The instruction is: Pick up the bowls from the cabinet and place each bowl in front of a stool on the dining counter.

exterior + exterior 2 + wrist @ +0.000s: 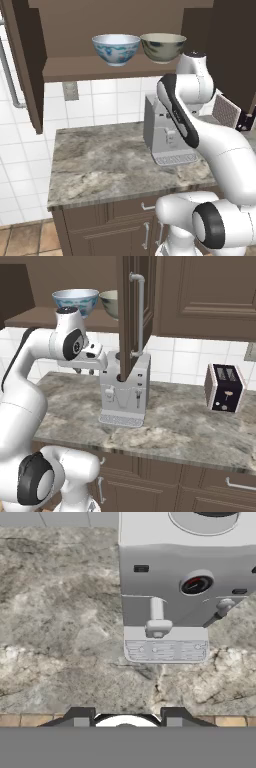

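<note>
A: Listing stock as we found it. Two bowls sat on the cabinet (107, 67) shelf, touching rim to rim: white-blue bowl (116, 49) to the left in the left base view, olive bowl (162, 47) to its right. Neither had been lifted.

B: And the gripper (85, 371)?

A: We saw it below the shelf, over the wall counter (105, 165), pointing down at the counter's front edge, in front of the coffee machine (124, 388). Its tips were partly apart with nothing between them. We held no bowl.

B: How did we judge the step in hand?

A: Reaching up for a first bowl. We thought it best to raise the hand above shelf level, turn it toward the shelf, and take one wall of a bowl at the rim, one tip inside, one outside. The white-blue bowl looked the freer choice on its outer side; since the rims met, lifting straight up before drawing back would spare its neighbour a knock.

B: Other items nearby?

A: Coffee machine on the counter beyond the hand. Toaster (225, 387) well apart on the same counter. Open cabinet door (134, 311) with its bar handle (139, 313), hanging above the machine and in front of the olive bowl in the right base view.

B: Obstructions?

A: That door, we judged, crowded the approach to the olive bowl. The shelf edge stood between hand and bowls.
</note>
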